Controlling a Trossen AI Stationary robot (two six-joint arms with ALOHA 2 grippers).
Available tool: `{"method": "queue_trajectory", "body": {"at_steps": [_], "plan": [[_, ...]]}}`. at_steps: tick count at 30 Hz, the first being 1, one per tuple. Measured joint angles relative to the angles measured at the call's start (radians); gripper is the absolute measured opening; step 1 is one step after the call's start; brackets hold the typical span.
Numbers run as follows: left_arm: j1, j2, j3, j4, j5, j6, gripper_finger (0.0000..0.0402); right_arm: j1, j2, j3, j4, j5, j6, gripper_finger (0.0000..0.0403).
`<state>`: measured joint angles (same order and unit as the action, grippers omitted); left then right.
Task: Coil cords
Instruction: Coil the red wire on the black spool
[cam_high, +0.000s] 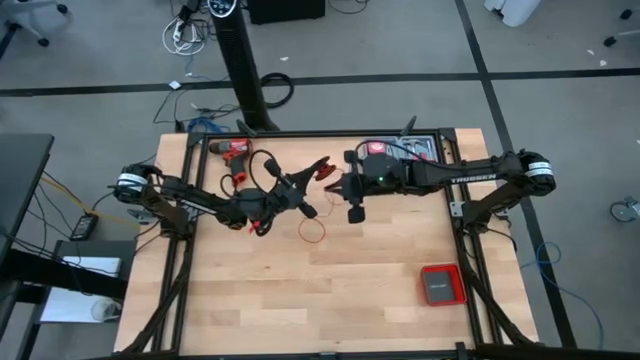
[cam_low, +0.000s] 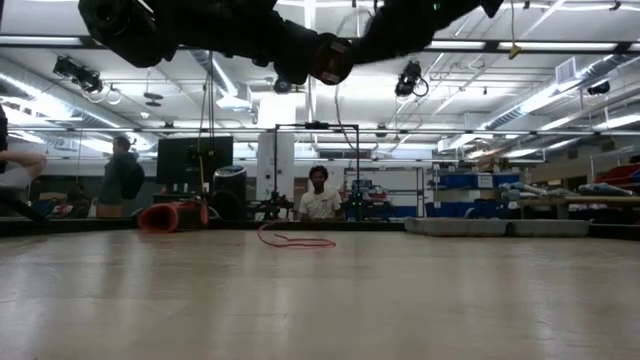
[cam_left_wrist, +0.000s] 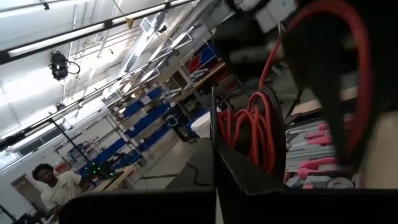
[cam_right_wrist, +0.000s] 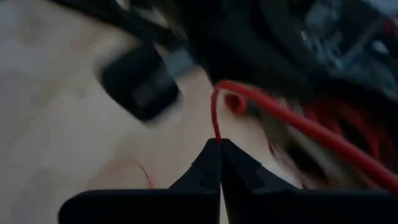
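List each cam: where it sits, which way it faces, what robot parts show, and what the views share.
High: overhead, straight down; both arms, red cord on table.
Low: table height, level toward room; arms overhead, cord lying ahead.
Left wrist: looks past shut left pincer holding cord coil.
Right wrist: looks past shut right pincer pinching the cord.
Shared: all four show the cord.

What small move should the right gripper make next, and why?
Probably draw the cord toward the left gripper to wrap another turn. The right gripper is shut on the cord partway along, the left gripper holds a red coil, and a loose loop lies on the table.
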<state>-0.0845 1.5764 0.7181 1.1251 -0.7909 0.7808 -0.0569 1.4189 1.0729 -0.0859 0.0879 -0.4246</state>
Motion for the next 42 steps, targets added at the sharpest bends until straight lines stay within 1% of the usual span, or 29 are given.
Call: {"method": "queue_trajectory", "body": {"at_steps": [5,9,11,16,19,25,29,32,37,42], "plan": [[-0.002,0.0,0.0,-0.002,0.008,-0.002,0.0,-0.03,-0.033,-0.03,-0.092,0.087,0.041,0.0],[-0.002,0.0,0.0,-0.006,0.053,-0.011,0.0,-0.07,-0.049,-0.033,-0.179,0.152,0.073,0.0],[-0.002,0.0,0.0,-0.001,0.066,-0.041,0.0,-0.093,-0.057,-0.033,-0.198,0.158,0.089,0.0],[-0.003,0.0,0.0,0.039,0.106,-0.058,0.0,-0.129,-0.054,-0.033,-0.218,0.139,0.126,0.0],[-0.003,0.0,0.0,0.083,0.104,-0.056,0.0,-0.14,-0.054,-0.033,-0.232,0.087,0.138,0.0],[-0.003,0.0,0.0,0.121,0.092,-0.049,0.0,-0.142,-0.053,-0.033,-0.33,0.07,0.189,0.0],[-0.003,0.0,0.0,0.121,0.031,0.031,0.0,-0.14,-0.053,-0.033,-0.358,0.043,0.211,0.0],[-0.008,0.0,0.0,0.128,0.041,0.044,0.0,-0.153,-0.053,-0.033,-0.361,0.068,0.22,0.0],[-0.015,0.0,0.0,0.194,0.047,0.062,0.0,-0.197,-0.053,-0.033,-0.369,-0.006,0.258,0.0],[-0.017,-0.001,0.0,0.245,0.052,0.081,0.0,-0.194,-0.053,-0.033,-0.365,-0.005,0.265,0.0]]}}
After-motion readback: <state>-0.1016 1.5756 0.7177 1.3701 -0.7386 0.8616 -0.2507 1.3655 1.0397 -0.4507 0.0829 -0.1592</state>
